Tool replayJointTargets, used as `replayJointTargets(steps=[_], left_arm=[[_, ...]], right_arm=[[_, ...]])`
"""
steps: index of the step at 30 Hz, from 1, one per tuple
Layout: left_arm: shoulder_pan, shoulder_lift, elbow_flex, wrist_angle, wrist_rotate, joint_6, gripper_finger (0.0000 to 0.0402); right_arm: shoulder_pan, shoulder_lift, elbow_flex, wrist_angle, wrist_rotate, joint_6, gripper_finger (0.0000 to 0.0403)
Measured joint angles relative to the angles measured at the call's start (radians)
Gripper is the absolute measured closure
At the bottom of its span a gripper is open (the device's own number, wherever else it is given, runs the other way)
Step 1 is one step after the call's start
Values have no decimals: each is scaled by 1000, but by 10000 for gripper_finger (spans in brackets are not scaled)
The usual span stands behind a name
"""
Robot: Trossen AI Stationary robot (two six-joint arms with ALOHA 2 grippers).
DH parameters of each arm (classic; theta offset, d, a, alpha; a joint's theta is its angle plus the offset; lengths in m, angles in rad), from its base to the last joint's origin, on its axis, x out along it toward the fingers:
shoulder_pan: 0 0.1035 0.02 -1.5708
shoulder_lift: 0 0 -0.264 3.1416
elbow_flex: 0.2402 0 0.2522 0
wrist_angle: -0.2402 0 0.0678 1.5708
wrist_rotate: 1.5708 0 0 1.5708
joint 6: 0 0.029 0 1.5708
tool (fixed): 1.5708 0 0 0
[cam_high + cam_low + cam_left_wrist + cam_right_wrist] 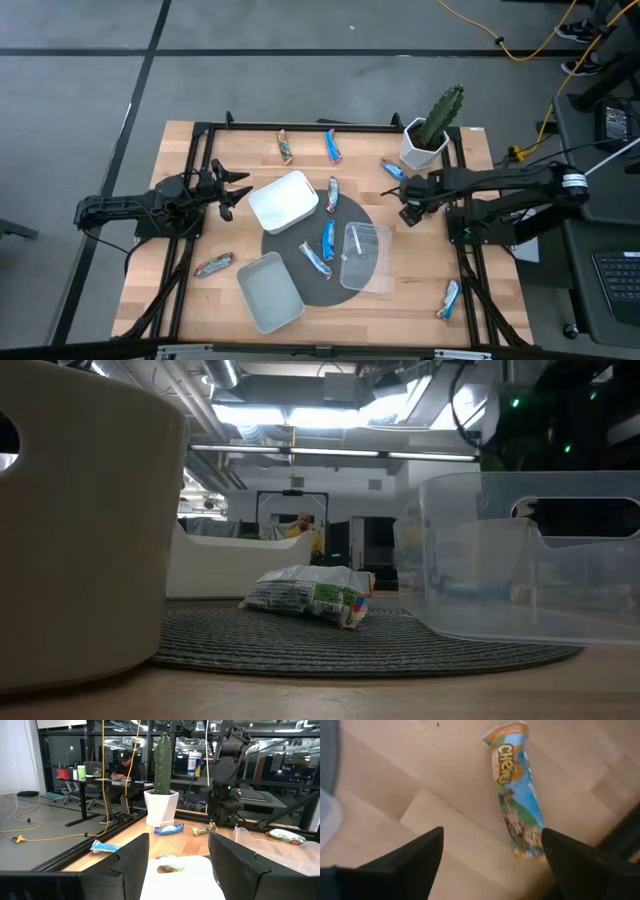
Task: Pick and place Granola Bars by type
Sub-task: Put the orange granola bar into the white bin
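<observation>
Several granola bars lie flat on the table: blue ones (pixel 332 146) (pixel 392 170) (pixel 448 298), red-brown ones (pixel 285 148) (pixel 213 265), and more (pixel 328 240) on the dark round mat (pixel 300 245). My right gripper (pixel 412 208) points down near the blue bar at the table's far right. In the right wrist view that bar (pixel 517 795) lies on bare wood just beyond my right gripper (pixel 490 865), which is open and touches nothing. At the table's left, my left gripper (pixel 228 190) is level and open, facing the white tub (pixel 284 202).
A grey-white tub (pixel 270 290) and a clear tub (pixel 365 257) stand at the mat's near side. A cactus in a white pot (pixel 432 135) stands at the far right corner, close behind my right arm. A black frame (pixel 300 126) runs along the table's edges.
</observation>
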Motion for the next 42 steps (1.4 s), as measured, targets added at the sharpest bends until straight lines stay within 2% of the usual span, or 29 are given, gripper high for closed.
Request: replayJointTargets(steps=[5, 11, 17, 21, 24, 28, 32, 39, 42], left_arm=[[0, 0, 0, 0, 0, 0, 203], [0, 0, 0, 0, 0, 0, 203], [0, 0, 0, 0, 0, 0, 203], [0, 0, 0, 0, 0, -5, 203], [0, 0, 0, 0, 0, -25, 203], [0, 0, 0, 0, 0, -26, 203], [0, 0, 0, 0, 0, -26, 203], [0, 0, 0, 0, 1, -26, 203], [0, 0, 0, 0, 1, -26, 203]], right_arm=[[-38, 112, -7, 80, 8, -124, 67], [-86, 233, -7, 91, 110, -230, 68], [-116, 281, -7, 200, 46, -333, 68], [-119, 295, -7, 222, 42, -388, 77], [-126, 303, -5, 232, 33, -433, 107], [-153, 303, -26, 255, 1, -465, 169], [-170, 299, -41, 272, -49, -458, 244], [-167, 288, -21, 270, -39, -434, 379], [-166, 274, 6, 280, -40, -411, 384]])
